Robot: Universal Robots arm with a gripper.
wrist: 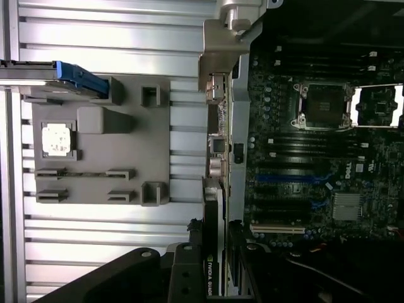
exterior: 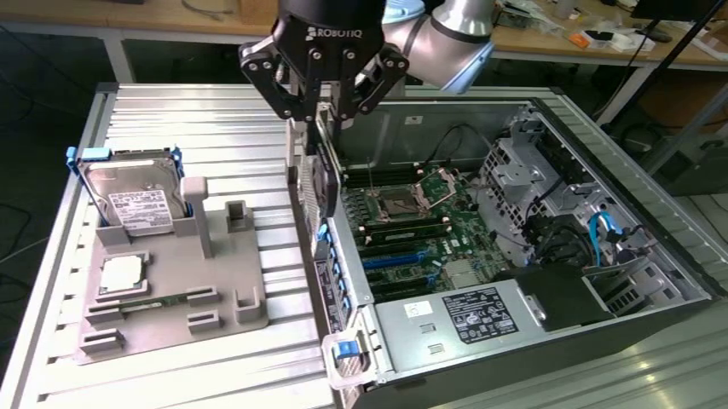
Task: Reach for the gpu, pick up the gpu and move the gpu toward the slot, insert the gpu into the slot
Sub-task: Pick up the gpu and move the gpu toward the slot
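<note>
Ribbed aluminium tabletop [exterior: 170, 111] carries everything, with wooden workbenches [exterior: 136, 17] behind it. Furthest to the exterior view's left, a grey fixture tray [exterior: 234, 277] lies on the table. A silver hard drive [exterior: 136, 200] with a white label stands upright in the tray's rear holder, between blue handles. Just in front of it, a small square silvery chip [exterior: 122, 274] lies flat in a recess. Toward the middle, the black gripper [exterior: 322, 115] hangs from above, its fingers [exterior: 298, 106] drawn in narrow and pinched on the top edge of the gpu [exterior: 324, 175]. The card hangs upright and edge-on below the fingers, right at the near side wall of the open computer case [exterior: 637, 204], at the wall that faces the tray. From the wrist view, the gpu [wrist: 213, 221] runs along the tray side of that wall, clamped in the gripper [wrist: 213, 271], with a white printed label on its edge. Its lower edge does not touch the board. To the exterior view's right of the card, the green motherboard [exterior: 432, 230] lies flat inside the case, with an open processor socket [exterior: 401, 203] and blue slots [exterior: 393, 256]. A power supply [exterior: 455, 315] with a labelled top sits at the case's near end, and blue cables [exterior: 599, 234] curl past the drive cage on the far right.
</note>
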